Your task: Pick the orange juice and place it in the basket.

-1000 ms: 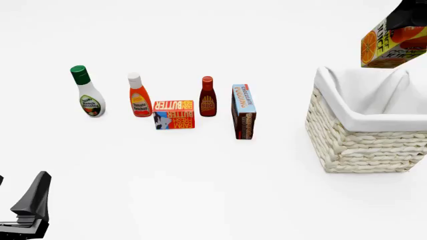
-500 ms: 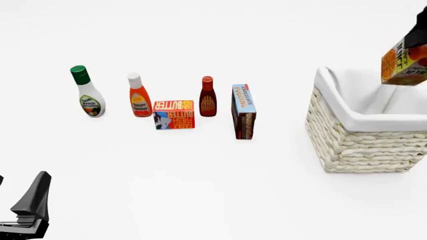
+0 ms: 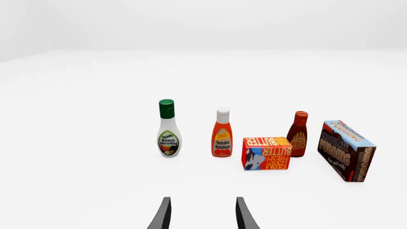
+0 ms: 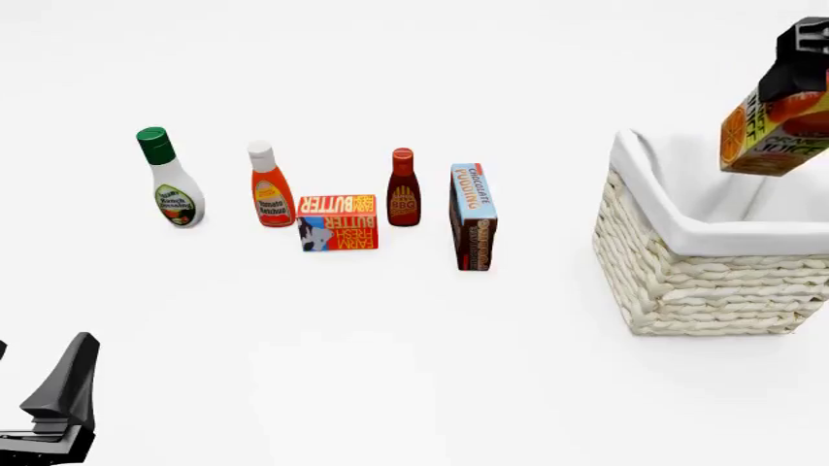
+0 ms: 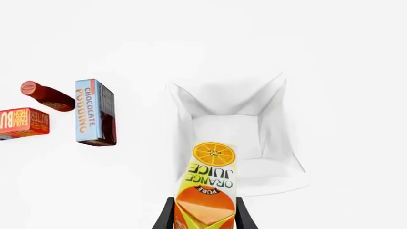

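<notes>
The orange juice hangs tilted in the air above the basket at the right of the front view. My right gripper is shut on the carton's top end. In the right wrist view the orange juice sits between the two fingers, with the basket's white-lined inside straight beyond it. My left gripper rests low at the front left, far from the carton. In the left wrist view that left gripper stands open with nothing between its fingers.
A row of groceries stands left of the basket: ranch dressing bottle, ketchup bottle, butter box, BBQ sauce bottle and chocolate pudding box. The basket's near wall rises well above the table.
The right gripper carried the orange juice a little right and down over the basket, then back slightly left. The left arm has not moved.
</notes>
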`<move>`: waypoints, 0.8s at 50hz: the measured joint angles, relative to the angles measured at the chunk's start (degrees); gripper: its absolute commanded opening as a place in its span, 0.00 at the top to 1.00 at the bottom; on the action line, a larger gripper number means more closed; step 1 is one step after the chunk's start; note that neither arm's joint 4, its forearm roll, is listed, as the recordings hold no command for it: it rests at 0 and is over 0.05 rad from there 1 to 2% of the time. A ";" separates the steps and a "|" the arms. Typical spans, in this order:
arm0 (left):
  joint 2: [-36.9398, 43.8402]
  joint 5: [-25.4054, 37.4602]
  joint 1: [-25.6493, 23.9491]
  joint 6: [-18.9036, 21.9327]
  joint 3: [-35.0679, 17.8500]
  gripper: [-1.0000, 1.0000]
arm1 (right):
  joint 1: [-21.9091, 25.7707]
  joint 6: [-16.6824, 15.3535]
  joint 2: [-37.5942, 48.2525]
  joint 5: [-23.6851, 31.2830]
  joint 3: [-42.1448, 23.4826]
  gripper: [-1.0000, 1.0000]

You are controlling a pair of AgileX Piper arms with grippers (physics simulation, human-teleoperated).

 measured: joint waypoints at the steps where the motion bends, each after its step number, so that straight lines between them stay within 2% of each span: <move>1: 0.00 0.00 0.00 0.00 0.00 0.00 | -0.07 0.07 0.18 0.00 0.06 1.00; 40: 0.00 0.00 0.00 0.00 0.00 0.00 | -1.19 0.87 4.16 0.00 2.90 1.00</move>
